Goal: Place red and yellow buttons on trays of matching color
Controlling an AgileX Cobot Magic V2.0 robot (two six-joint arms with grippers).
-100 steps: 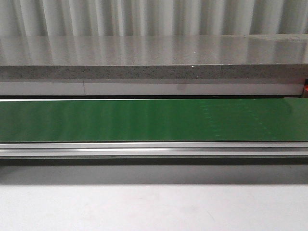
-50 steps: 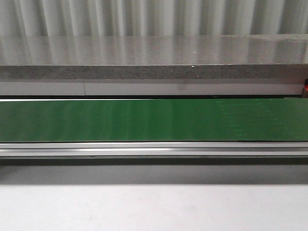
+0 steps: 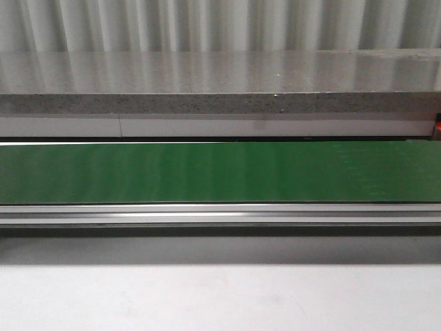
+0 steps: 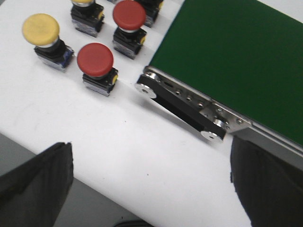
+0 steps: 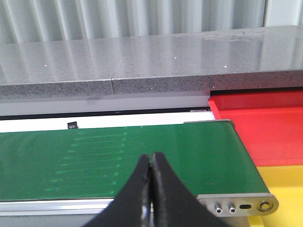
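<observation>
Red and yellow buttons sit in a cluster on the white table [image 4: 71, 123], just off the end of the green belt [image 4: 236, 52]: a red button [image 4: 95, 60] nearest the belt's roller, another red one [image 4: 129, 14] behind it, a yellow button [image 4: 40, 29] to the side. Left gripper [image 4: 147, 189] hangs above them, fingers spread wide. Right gripper [image 5: 151, 189] is pinched together, empty, over the belt's far end, beside the red tray [image 5: 270, 123] and yellow tray [image 5: 284, 189].

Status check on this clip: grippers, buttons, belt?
Left gripper open, empty. Right gripper shut, empty. Red buttons and yellow button unpicked beside green belt. Red tray bare.
</observation>
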